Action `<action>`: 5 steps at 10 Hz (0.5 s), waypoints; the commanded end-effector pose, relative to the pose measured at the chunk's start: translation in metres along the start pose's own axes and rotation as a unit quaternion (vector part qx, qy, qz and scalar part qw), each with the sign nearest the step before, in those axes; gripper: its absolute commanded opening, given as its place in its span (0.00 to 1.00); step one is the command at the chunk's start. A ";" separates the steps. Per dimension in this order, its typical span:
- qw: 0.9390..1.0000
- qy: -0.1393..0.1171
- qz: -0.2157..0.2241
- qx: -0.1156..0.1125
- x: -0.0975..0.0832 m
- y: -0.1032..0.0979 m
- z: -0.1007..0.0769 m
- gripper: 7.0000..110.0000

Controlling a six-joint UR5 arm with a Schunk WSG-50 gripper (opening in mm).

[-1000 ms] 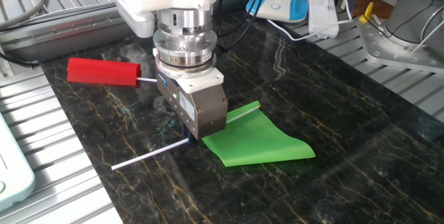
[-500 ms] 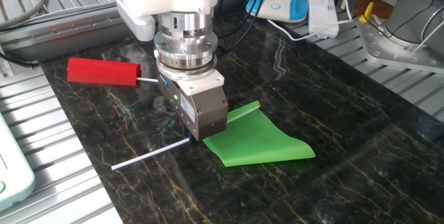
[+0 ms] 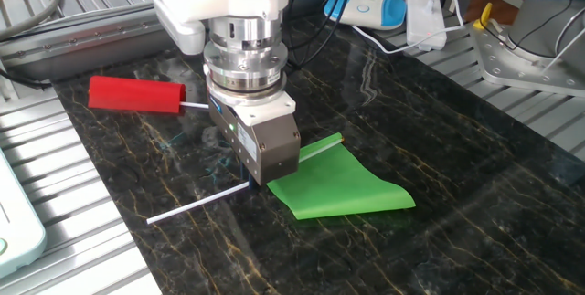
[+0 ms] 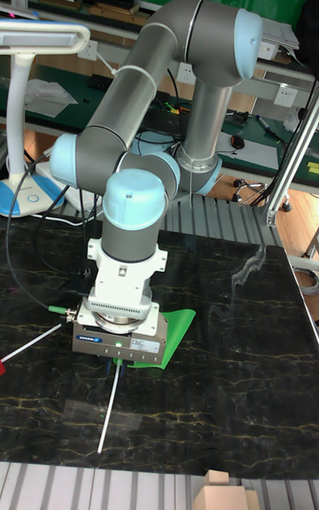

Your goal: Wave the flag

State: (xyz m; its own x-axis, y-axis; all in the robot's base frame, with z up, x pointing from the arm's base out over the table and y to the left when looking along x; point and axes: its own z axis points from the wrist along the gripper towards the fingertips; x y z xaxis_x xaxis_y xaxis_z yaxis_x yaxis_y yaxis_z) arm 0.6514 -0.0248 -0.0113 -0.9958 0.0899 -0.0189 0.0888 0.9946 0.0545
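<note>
**Claw down over the flag's stick, grip not readable**

From the fixed view, we see the claw [image 3: 251, 184] lowered right onto the dark marbled bench [image 3: 457, 176], its body standing over the white stick of the flag [image 3: 340, 184]. The green cloth lies flat on the bench just to the side of the claw, and the stick's bare end runs out on the other side toward the bench edge. We judge the arm is placed here because the stick is the only part thin and stiff enough to be gripped for waving. The fingers show only partly below the claw's housing, so we cannot tell whether they are apart or pressed on the stick. A red rolled flag [image 3: 137, 94] lies well apart, further back.

From the tall fixed view, the arm folds down steeply so the claw [image 4: 118, 361] points straight at the bench [image 4: 239, 386]. The flag [image 4: 173, 333] shows as a green corner behind the claw, with the stick emerging below it. The fingertips show on either side of the stick. A desk lamp [image 4: 27, 41] stands at the side.
</note>
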 end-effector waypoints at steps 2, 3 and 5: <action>1.000 -0.002 0.007 0.003 -0.002 0.004 -0.001 0.15; 1.000 -0.002 0.009 0.003 -0.002 0.008 -0.001 0.15; 1.000 -0.002 0.011 0.007 -0.003 0.012 0.000 0.15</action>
State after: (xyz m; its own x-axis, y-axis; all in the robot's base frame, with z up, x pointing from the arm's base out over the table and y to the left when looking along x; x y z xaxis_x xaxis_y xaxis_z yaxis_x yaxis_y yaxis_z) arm 0.6529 -0.0190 -0.0115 -0.9950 0.0981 -0.0201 0.0972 0.9945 0.0399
